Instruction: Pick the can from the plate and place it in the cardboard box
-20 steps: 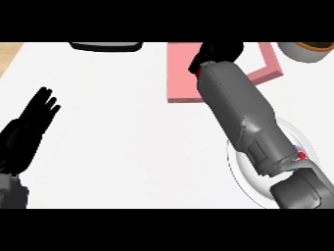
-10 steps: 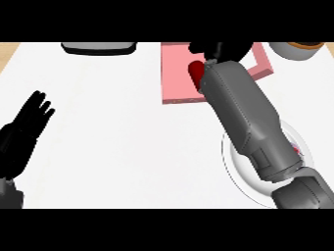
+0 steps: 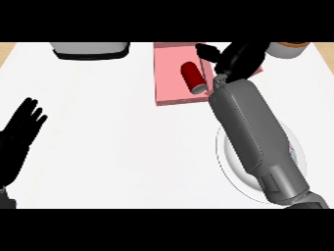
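Can: you'll see the can (image 3: 192,77) lying on its side inside the box (image 3: 171,90), off the plate. It has a dark red body and a pale grey end cap that faces the near edge. Its long axis runs from far to near, with the near end swung slightly right.

Box: it is pink, shallow and open-topped, and it sits on the far side of the table (image 3: 119,127), a little right of centre. The can rests in its left half.

Right hand: your right hand (image 3: 239,58) is over the far right corner of the box, just right of the can. Its fingers are spread and hold nothing. The thumb points left, past the can's far end, and you can see a gap between the hand and the can.

Right forearm: it runs from the near right across the plate up to the box.

Plate: the plate (image 3: 228,164) is pale and lies on the near right. The forearm covers most of it, and the parts you can see carry only a small pinkish thing.

Left hand: your left hand (image 3: 14,142) rests at the near left with its fingers straight and apart, pointing to the far side, well away from the box.

Other things: a grey and black object (image 3: 90,49) is cut off at the far edge left of the box. A round grey thing with a brown top (image 3: 289,49) sits at the far right.
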Controlling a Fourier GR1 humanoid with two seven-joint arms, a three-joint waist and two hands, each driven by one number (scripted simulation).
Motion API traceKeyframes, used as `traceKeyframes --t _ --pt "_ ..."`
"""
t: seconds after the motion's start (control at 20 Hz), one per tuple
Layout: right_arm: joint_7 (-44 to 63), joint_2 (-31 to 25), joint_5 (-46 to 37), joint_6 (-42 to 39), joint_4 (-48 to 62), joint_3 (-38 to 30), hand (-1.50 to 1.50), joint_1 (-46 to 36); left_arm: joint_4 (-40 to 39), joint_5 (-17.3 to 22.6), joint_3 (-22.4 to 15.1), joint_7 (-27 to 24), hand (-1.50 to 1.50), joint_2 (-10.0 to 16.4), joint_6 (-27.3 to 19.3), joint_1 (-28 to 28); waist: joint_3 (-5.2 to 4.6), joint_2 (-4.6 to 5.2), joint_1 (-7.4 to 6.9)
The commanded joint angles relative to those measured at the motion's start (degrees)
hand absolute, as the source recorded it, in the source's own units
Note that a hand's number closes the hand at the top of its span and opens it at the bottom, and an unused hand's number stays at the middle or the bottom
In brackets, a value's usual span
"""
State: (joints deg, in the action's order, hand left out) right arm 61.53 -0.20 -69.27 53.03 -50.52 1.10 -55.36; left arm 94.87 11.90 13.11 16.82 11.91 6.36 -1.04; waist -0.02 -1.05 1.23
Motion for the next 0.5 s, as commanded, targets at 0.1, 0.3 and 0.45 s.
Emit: traceKeyframes --t 0.1,0.3,0.45 --pt "9.5 0.2 -2.4 -5.3 -21.2 7.0 -1.50 12.8 0.4 -0.7 -0.1 0.0 0.00 0.3 0.1 0.6 -0.01 0.13 0.36" --pt "8.7 0.2 -5.0 -12.6 -35.6 7.7 -1.50 21.0 -2.7 0.7 1.8 0.1 0.00 1.4 0.4 -2.7 -0.02 0.41 0.72" --pt "9.5 0.2 -7.8 -12.3 -42.6 11.4 -1.50 30.6 0.4 -0.1 -0.4 -1.6 0.00 -1.0 0.7 0.5 0.00 0.65 -0.36"
